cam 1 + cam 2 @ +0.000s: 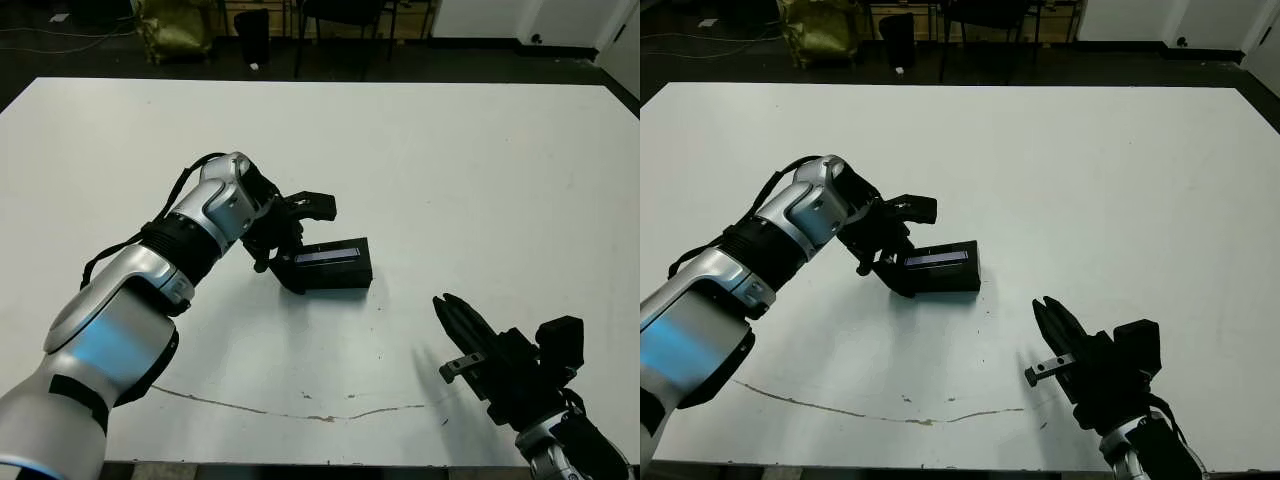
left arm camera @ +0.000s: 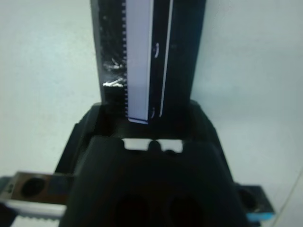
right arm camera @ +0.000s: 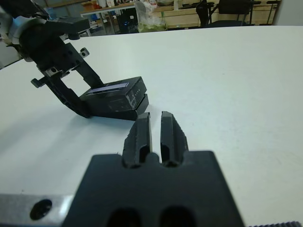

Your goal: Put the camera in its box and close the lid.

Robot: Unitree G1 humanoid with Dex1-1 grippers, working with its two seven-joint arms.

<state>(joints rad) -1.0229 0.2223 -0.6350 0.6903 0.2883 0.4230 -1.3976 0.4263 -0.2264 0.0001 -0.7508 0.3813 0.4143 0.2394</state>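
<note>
Lid: flat black rectangular lid (image 2: pixel 149 56) with pale stripe, straight ahead of the left claw (image 2: pixel 149 127)
Surface: white table (image 2: pixel 47 61) either side

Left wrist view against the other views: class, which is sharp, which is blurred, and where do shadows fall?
Left wrist view: blurred throughout, the lid and its pale stripe soft-edged, too close to focus. Right wrist view: the box is fairly sharp, and the right gripper in front is slightly soft. Left eye view: even light, crisp, with a faint shadow on the table beside the right gripper.
</note>
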